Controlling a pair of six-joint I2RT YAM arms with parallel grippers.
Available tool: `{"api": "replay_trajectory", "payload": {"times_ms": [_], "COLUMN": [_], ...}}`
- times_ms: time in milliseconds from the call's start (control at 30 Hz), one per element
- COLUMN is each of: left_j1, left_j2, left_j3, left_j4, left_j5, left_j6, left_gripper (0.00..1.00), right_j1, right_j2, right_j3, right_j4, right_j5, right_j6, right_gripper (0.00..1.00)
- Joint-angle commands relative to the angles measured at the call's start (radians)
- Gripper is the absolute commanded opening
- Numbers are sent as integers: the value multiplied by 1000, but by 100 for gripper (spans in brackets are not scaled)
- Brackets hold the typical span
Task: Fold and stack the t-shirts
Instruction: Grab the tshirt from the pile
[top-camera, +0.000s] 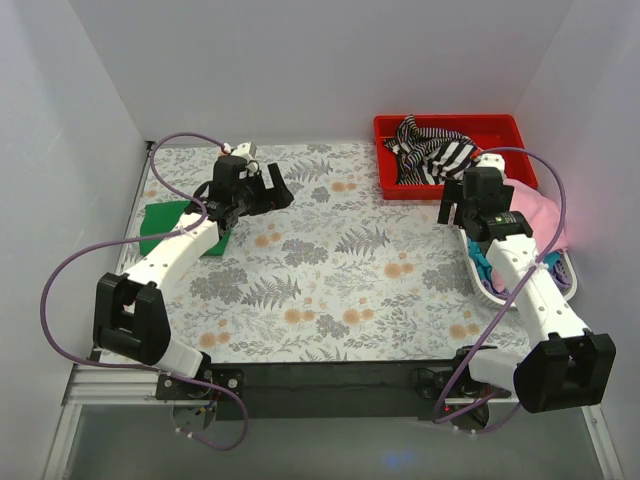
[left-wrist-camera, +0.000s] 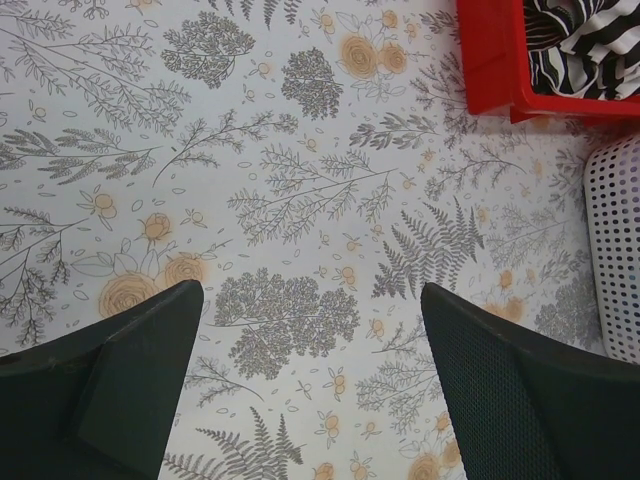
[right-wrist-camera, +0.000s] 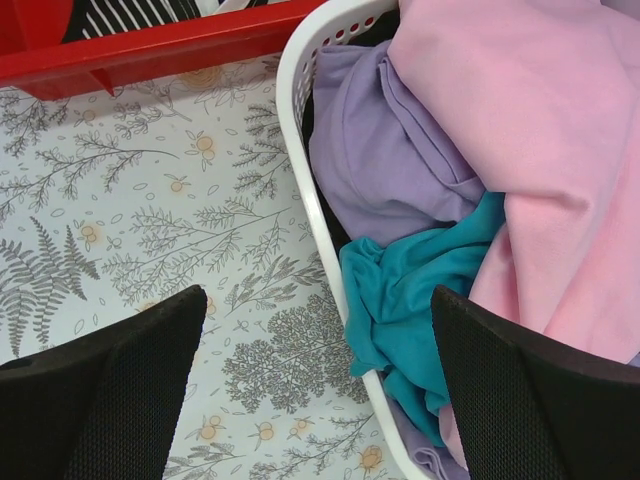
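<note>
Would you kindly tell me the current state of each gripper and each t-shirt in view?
left gripper: open, empty, over the table.
right gripper: open, empty, above the white basket rim.
green t-shirt: flat, apparently folded, at the table's left edge.
striped t-shirt: crumpled in the red bin.
pink t-shirt: bunched in the white basket.
purple t-shirt: bunched there too.
teal t-shirt: likewise bunched.

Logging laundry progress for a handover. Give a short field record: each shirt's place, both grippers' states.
green shirt: flat on table, left side
striped shirt: crumpled in red bin
white basket: pink shirt, purple shirt, teal shirt heaped inside
left gripper: open, empty, over table
right gripper: open, empty, over basket rim
</note>
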Motion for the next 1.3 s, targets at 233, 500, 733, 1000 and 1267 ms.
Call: {"api": "replay_trajectory", "payload": {"times_ms": [233,500,733,1000,1267], "left_j1": [-5,-5,-5,-5,-5], "left_j2": [-94,-88,-91,-45,-9], "left_j3": [-60,-72,-90,-80,-38], "left_j4": [95,91,91,79,68], "left_j5": [17,55,37,89,149], "left_j6": [10,-1,6,-7,-6], "left_gripper": [90,90,90,90,90], "right_j1": [-11,-141,-270,-330,-361], "right_j2": [25,49,80,186,220], "right_j3": [36,69,73,64,55], "right_j4": [27,11,-12,-29,-26], "right_j5": [93,225,288,239,210], "right_j6": [-57,-24,28,59,77], "right_gripper": [98,96,91,82,64]}}
